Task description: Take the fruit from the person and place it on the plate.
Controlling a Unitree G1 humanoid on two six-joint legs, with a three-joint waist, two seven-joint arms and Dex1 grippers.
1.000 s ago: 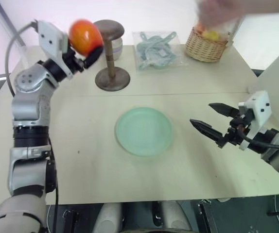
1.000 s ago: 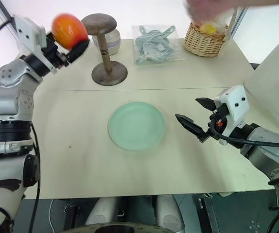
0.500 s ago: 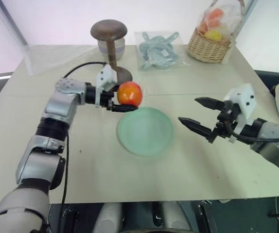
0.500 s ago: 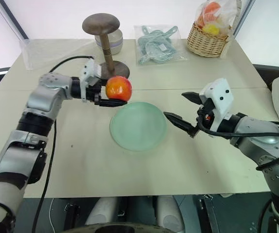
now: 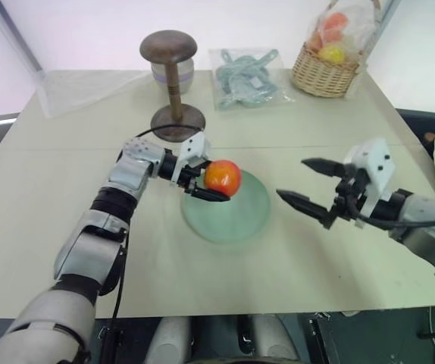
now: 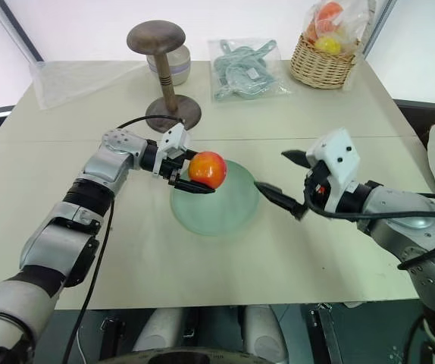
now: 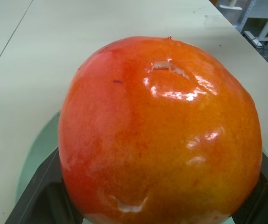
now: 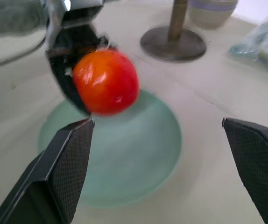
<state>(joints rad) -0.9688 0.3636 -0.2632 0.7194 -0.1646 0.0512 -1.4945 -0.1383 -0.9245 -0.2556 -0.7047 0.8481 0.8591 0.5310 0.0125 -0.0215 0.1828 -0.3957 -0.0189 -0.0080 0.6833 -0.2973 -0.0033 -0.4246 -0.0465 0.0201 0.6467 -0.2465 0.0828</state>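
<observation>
A glossy red-orange fruit [image 5: 223, 177] sits between the black fingers of my left gripper [image 5: 215, 180], which is shut on it. The fruit hangs just above the far left part of the pale mint-green plate [image 5: 236, 221] in the middle of the table. In the left wrist view the fruit [image 7: 157, 130] is close up, with a sliver of plate [image 7: 38, 154] behind it. To the right of the plate, my right gripper [image 5: 292, 178] is open and empty, pointing toward the plate. Its wrist view looks across the plate [image 8: 124, 163] at the fruit [image 8: 106, 81]. The person is out of view.
A brown wooden stand [image 5: 170, 83] rises behind the plate. Further back lie a bag of blue-green items [image 5: 246, 76] and a wicker basket [image 5: 330, 70] of wrapped fruit. A clear plastic sheet [image 5: 81, 87] lies at the far left.
My left arm has swung down and to the right, carrying the fruit from high at the far left to over the plate. The person's hand at the basket has withdrawn.
</observation>
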